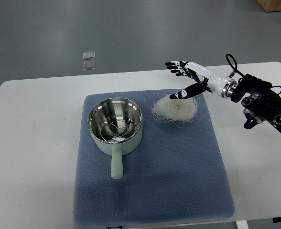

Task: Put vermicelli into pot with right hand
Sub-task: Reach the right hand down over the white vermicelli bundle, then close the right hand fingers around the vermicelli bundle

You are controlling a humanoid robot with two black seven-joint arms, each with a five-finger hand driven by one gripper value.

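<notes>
Reaching in from the picture's right edge, the right hand [186,78] hangs over the far right part of the table [30,138], its white and black fingers [175,67] spread apart and holding nothing. Its thumb [184,93] points down and to the left, the black tip just over the upper edge of the vermicelli [175,109]; whether the tip actually touches the strands cannot be told from this steep view. Behind the hand, the white forearm joins a black wrist assembly [267,107] with a looped cable, which runs off toward the right edge. Seen from above, the vermicelli is a pale, tangled nest lying on the blue-grey mat [150,186], in the mat's upper right area, with a few loose strands trailing toward the near side. Just beside it to the left, apart from it, stands the pot [115,125], a pale green pan with a shiny steel inside and what looks like a wire rack at the bottom; its handle [116,164] points toward the near edge of the mat. Nothing lies in the pot apart from that rack. Beyond the table, on the grey floor [131,33], two small clear squares [89,60] sit one behind the other. No left arm shows along the picture's left edge.
</notes>
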